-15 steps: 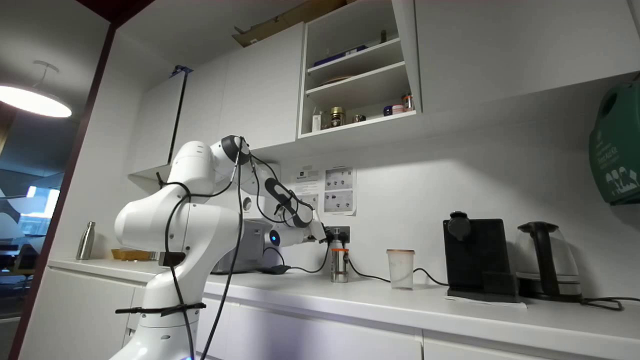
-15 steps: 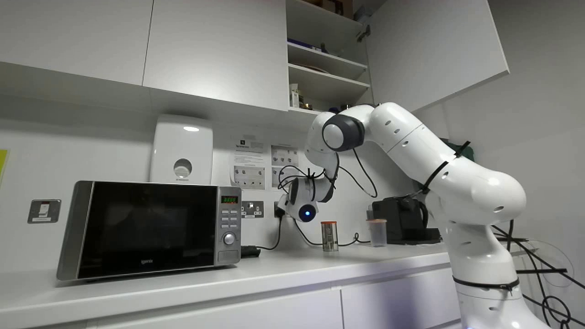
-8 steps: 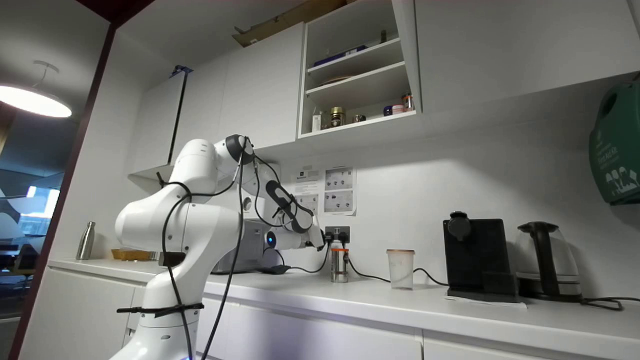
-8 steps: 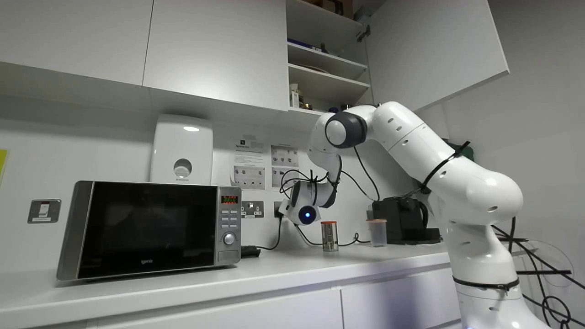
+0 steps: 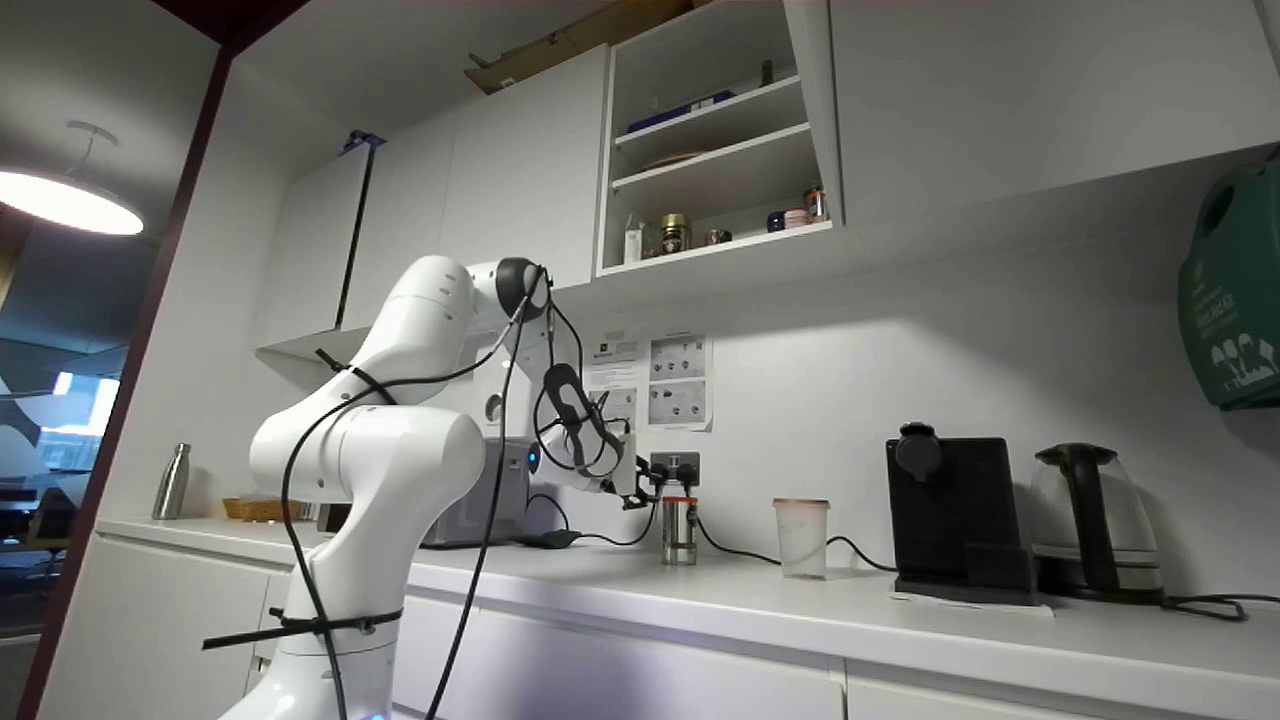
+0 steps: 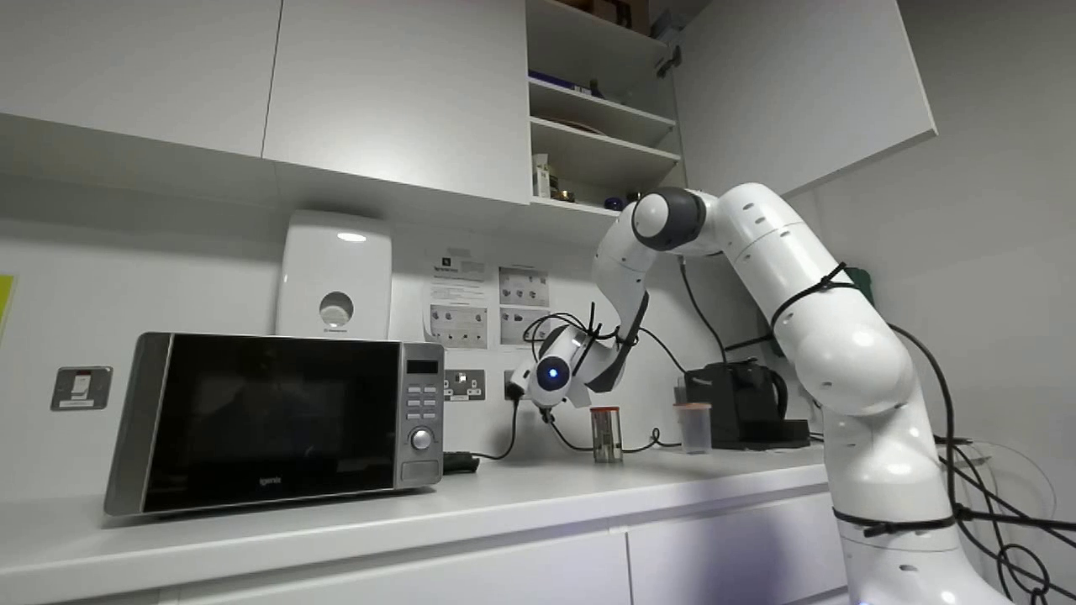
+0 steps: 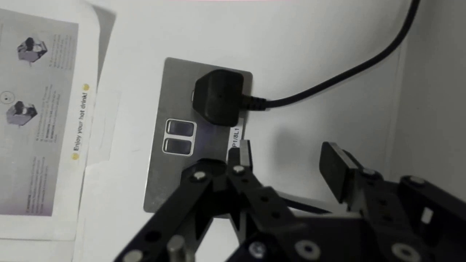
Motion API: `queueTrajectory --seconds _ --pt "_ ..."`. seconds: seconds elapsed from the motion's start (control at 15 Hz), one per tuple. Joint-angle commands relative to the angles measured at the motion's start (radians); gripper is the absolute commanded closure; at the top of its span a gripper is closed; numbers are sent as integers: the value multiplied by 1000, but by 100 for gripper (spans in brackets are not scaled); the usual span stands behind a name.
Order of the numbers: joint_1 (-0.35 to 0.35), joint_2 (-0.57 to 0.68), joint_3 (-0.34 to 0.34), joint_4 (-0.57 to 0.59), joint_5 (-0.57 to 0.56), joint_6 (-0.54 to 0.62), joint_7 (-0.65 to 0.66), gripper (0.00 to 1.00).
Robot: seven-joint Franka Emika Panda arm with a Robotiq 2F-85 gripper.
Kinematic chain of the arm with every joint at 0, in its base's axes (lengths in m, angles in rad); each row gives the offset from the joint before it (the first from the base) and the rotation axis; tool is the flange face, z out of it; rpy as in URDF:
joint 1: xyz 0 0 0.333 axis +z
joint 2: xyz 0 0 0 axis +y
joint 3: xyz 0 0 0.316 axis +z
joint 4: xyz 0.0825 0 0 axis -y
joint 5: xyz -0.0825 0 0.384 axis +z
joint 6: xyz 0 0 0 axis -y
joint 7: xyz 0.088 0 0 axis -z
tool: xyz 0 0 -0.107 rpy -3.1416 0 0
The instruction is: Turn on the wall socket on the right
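Note:
The wall socket fills the middle of the wrist view as a grey metal plate. Side by side on it are two dark rocker switches; whether either is on, I cannot tell. One black plug shows fully, while another is mostly hidden behind my finger linkage. My gripper is open with nothing between its pads, one finger overlapping the plate's edge in the picture and the other over bare wall. Beside the plugged wall socket in an exterior view, the gripper appears in front of the wall.
A silver canister stands below the plugs, with a plastic cup, coffee machine and kettle along the counter. Another socket plate is beside the microwave. A black cable runs from the visible plug.
The arm has shifted back and the wrist has tilted, leaving the gripper lower and off the socket. Its fingers have spread from shut. The microwave display was lit and is now dark.

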Motion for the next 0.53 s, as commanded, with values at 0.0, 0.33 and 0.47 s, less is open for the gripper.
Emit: queueTrajectory --seconds 0.0,0.33,0.47 --pt "-182 -47 188 -38 135 -6 -157 16" --pt "-280 -48 291 -37 282 -14 -271 0" --pt "-296 -51 310 -34 320 -17 -283 0"
